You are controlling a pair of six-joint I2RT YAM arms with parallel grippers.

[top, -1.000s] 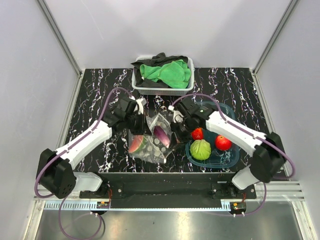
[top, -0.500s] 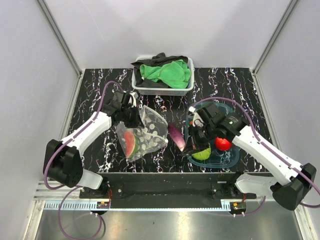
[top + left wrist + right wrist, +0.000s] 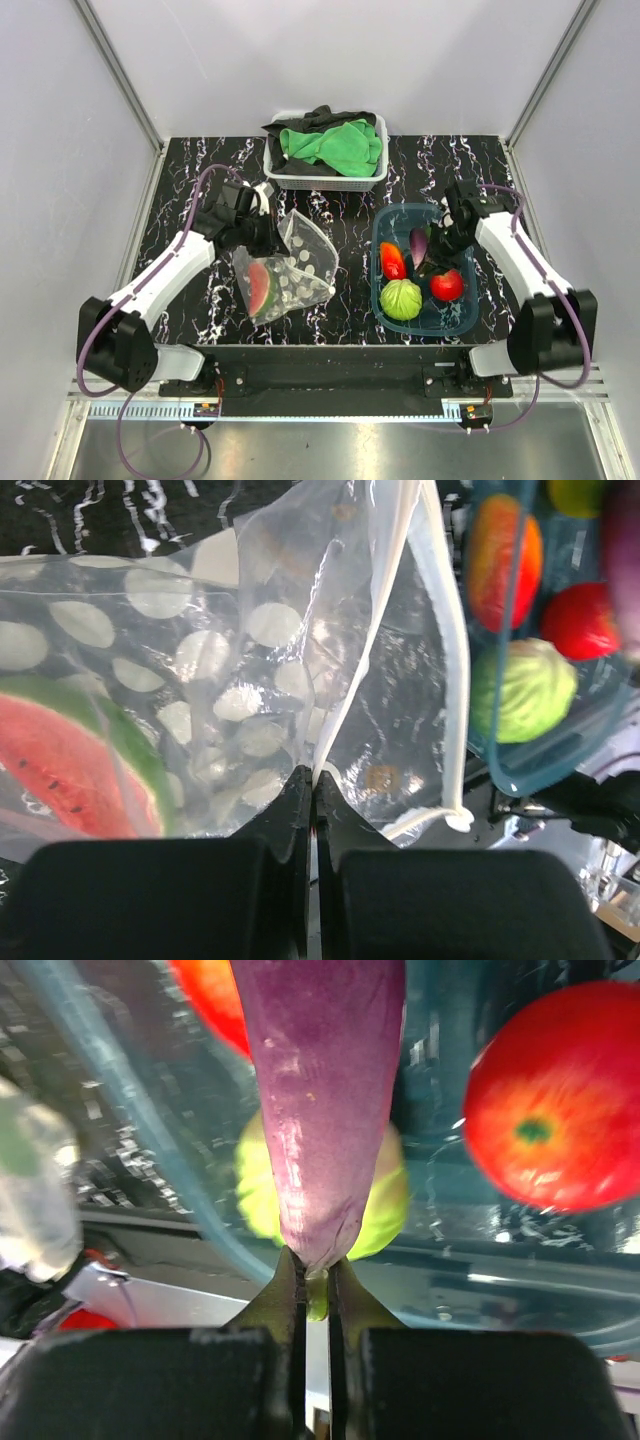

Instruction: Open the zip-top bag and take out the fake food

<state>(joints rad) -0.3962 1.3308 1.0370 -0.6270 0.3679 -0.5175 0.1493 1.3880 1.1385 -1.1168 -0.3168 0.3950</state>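
From above, the left gripper [image 3: 264, 233] sits clamped on the middle of one zip strip at the mouth of the zip-top bag [image 3: 298, 262], which lies on the black marbled table [image 3: 180, 200] left of centre. A watermelon slice [image 3: 261, 287] shows through the bag's dotted plastic at its near end. Well apart to the right stands the teal tub [image 3: 377, 300]. The right gripper [image 3: 438, 246] reaches over the tub's far side, closed on a purple vegetable [image 3: 418, 244] that hangs over the tub. Inside the tub lie a red-orange piece [image 3: 393, 263], a green leafy ball [image 3: 401, 299] and a red round fruit [image 3: 446, 285]. At the back edge stands a white basket [image 3: 290, 180] holding a green cloth [image 3: 335, 143].

At the left wrist, the fingertips are pinched together on one white zip strip of the bag. The other strip curves away to the right, so the mouth stands open. The watermelon slice lies inside at lower left, behind the pale dots. The tub and its food show beyond the bag at upper right.

At the right wrist, the jaws grip the narrow tip of the purple vegetable, whose thicker body extends away from the camera. Beyond it are the leafy ball, blurred, the red round fruit at right and the red-orange piece at the top, all within the tub's wall. Whether the purple vegetable touches the tub floor cannot be told.
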